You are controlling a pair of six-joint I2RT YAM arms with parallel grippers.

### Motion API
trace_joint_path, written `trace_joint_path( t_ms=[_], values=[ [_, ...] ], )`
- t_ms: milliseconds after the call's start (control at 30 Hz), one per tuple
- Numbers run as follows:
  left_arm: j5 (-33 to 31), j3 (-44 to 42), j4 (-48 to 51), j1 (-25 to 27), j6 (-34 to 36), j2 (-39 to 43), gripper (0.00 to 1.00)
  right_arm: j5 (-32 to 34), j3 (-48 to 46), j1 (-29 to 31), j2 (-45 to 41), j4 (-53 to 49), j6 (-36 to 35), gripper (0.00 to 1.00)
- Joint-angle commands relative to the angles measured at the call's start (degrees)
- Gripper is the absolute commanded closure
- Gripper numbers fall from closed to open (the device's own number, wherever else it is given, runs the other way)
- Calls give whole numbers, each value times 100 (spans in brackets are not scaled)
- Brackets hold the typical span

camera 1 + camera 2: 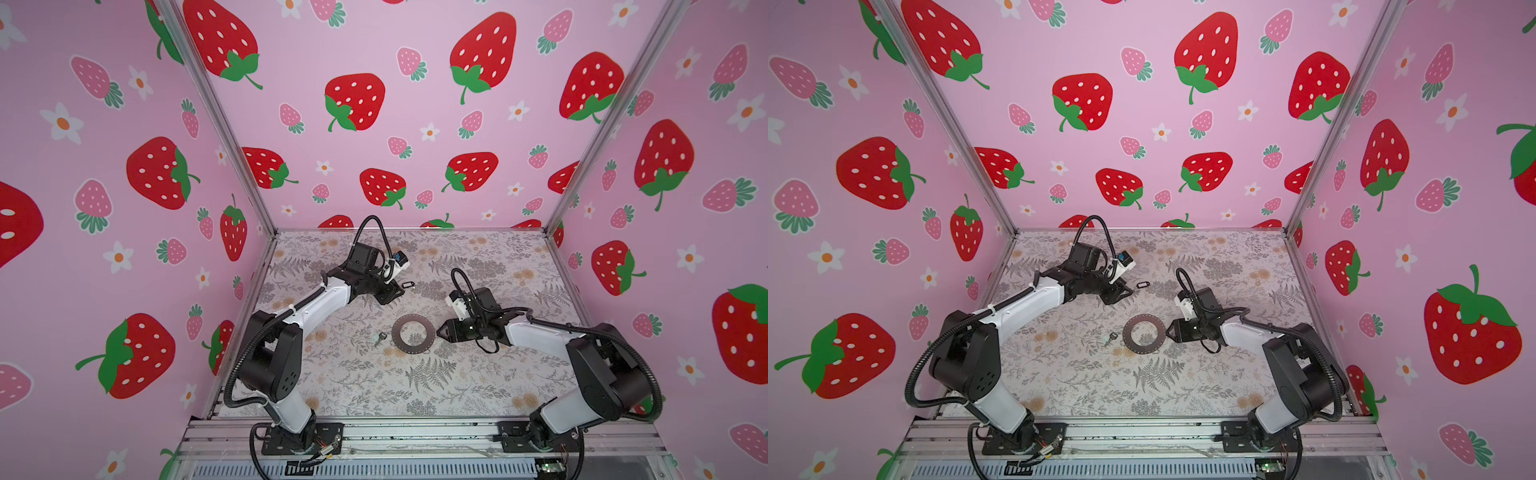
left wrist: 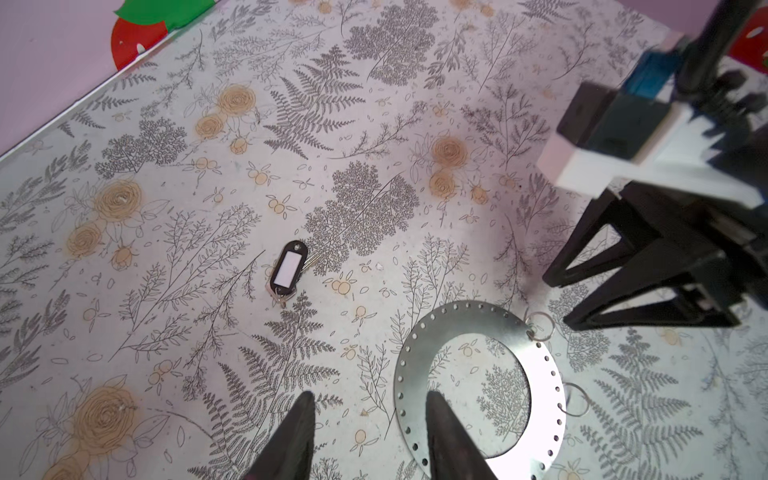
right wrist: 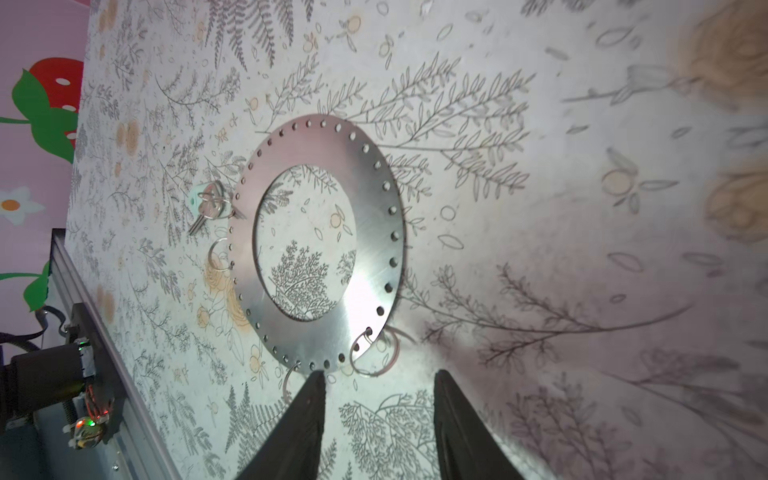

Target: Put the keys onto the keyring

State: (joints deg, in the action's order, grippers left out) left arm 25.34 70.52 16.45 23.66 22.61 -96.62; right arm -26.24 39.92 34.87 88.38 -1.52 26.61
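Note:
The keyring (image 1: 413, 320) (image 1: 1143, 319) lies flat on the floral table, a silvery washer with small holes along its rim. A dark key with a pale tag (image 1: 379, 338) (image 3: 206, 206) rests against its outer rim. The black-rimmed oval tag (image 1: 407, 285) (image 2: 289, 268) lies apart, farther back, with metal key parts showing under it. My left gripper (image 1: 395, 291) (image 2: 368, 399) is open and empty, just left of that tag. My right gripper (image 1: 439, 332) (image 3: 378, 378) is open and empty at the keyring's right edge, near a wire loop (image 3: 372, 353).
Pink strawberry walls with metal corner posts enclose the table (image 1: 478, 374) on three sides. An aluminium rail (image 1: 415, 434) carries both arm bases along the front. Thin wire loops (image 2: 540, 324) hang from the keyring's rim.

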Motion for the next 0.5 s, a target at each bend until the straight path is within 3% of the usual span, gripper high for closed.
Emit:
trace_joint_path(
  t_ms=[0,167,467],
  values=[
    [418,30,-261,-59,-11,20,54,-239,-86,227,122,106,512,54],
    [542,-80,-364,-58,-111,-10,54,-408,-47,404,379,224,656,52],
    [520,-230,-413,-55,-182,-25,54,-171,551,424,836,508,227,51]
  ],
)
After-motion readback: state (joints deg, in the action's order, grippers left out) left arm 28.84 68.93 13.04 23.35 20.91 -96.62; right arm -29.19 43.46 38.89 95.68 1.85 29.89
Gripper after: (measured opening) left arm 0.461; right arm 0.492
